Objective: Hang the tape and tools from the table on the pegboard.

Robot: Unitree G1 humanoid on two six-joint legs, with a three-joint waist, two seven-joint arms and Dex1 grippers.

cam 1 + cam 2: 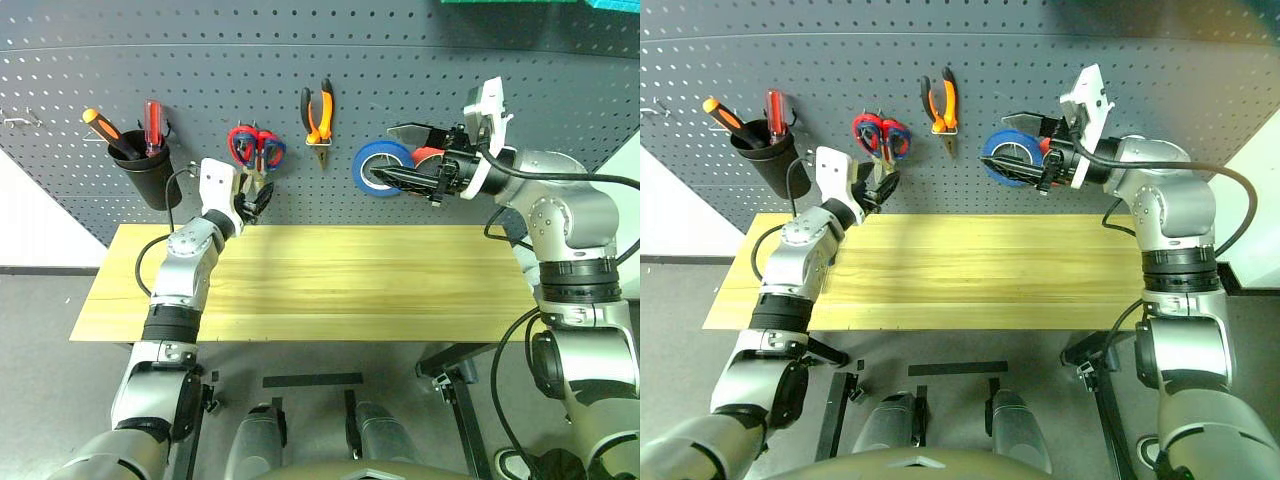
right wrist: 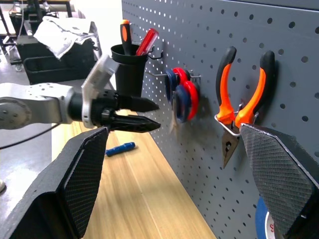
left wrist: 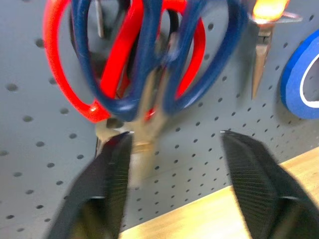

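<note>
The scissors (image 3: 149, 64) with dark blue handles hang on a pegboard (image 1: 420, 60) hook, in front of a red-handled pair (image 1: 243, 143). Their blades dangle between the fingers of my left gripper (image 1: 262, 195), which is open. The orange-and-black pliers (image 1: 318, 115) hang on a hook further right. The blue tape (image 1: 372, 160) sits against the pegboard, and my right gripper (image 1: 385, 153) is open in front of it, one finger above and one across it. I cannot tell if they touch. The blue-handled screwdriver (image 2: 119, 148) lies on the table (image 1: 350, 290) near the pegboard.
A black cup (image 1: 145, 175) on the pegboard at the left holds an orange and a red screwdriver. A red-orange roll (image 1: 428, 155) sits just right of the blue tape, behind my right gripper. A bare hook (image 1: 20, 120) sticks out at the far left.
</note>
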